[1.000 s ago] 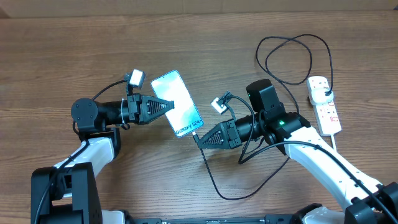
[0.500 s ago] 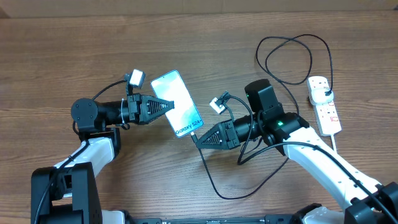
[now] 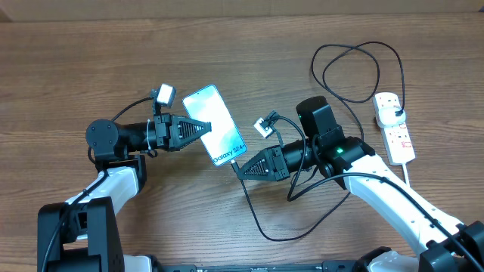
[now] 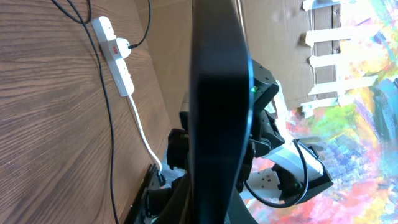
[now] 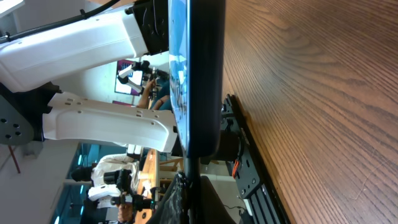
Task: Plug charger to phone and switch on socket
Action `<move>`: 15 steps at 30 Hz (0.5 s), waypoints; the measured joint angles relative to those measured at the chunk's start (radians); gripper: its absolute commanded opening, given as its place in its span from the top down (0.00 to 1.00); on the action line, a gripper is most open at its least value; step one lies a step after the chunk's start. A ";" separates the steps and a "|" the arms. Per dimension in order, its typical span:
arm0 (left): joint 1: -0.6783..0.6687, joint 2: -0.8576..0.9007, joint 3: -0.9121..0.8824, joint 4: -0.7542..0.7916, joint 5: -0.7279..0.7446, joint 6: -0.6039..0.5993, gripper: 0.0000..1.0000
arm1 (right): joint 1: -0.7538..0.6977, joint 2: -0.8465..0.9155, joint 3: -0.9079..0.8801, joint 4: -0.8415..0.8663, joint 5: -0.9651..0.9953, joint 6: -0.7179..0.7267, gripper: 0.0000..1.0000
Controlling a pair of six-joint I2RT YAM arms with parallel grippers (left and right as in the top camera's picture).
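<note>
My left gripper (image 3: 206, 128) is shut on the phone (image 3: 215, 125), gripping its long edge and holding it tilted above the table with the lit screen up. In the left wrist view the phone (image 4: 217, 81) is a dark slab seen edge-on, rising from between my fingers. My right gripper (image 3: 237, 168) is shut on the charger (image 3: 257, 219) just behind its connector. In the right wrist view the tip (image 5: 190, 168) meets the phone's lower end (image 5: 204, 74); whether it is seated I cannot tell. The cable loops back to a white plug head (image 3: 391, 108) sitting in the socket (image 3: 401, 140).
The socket's thick white cord (image 3: 408, 170) runs off toward the table's front right. The black cable makes a wide loop (image 3: 355, 72) at the back right and a slack curve in front of my right arm. In the left wrist view the socket (image 4: 118, 62) lies far off.
My right gripper has crept a little left toward the phone's lower end, carrying the connector. The left gripper and phone have stayed put.
</note>
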 measured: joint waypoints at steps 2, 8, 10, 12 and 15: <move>0.000 0.000 0.000 0.000 0.000 0.000 0.96 | 0.000 0.000 0.000 -0.001 0.001 0.000 0.96; 0.000 0.000 0.000 0.000 0.002 0.000 0.96 | 0.000 0.000 0.000 0.004 0.015 0.000 0.96; 0.000 0.000 0.000 0.000 0.001 0.000 0.96 | 0.000 0.000 0.000 0.003 0.015 0.000 0.96; 0.000 0.000 0.000 0.000 0.002 0.001 0.96 | 0.000 0.000 0.000 0.003 0.014 0.000 0.96; 0.000 0.000 0.000 0.000 0.002 0.008 0.96 | 0.000 0.000 0.000 -0.009 0.015 0.001 0.96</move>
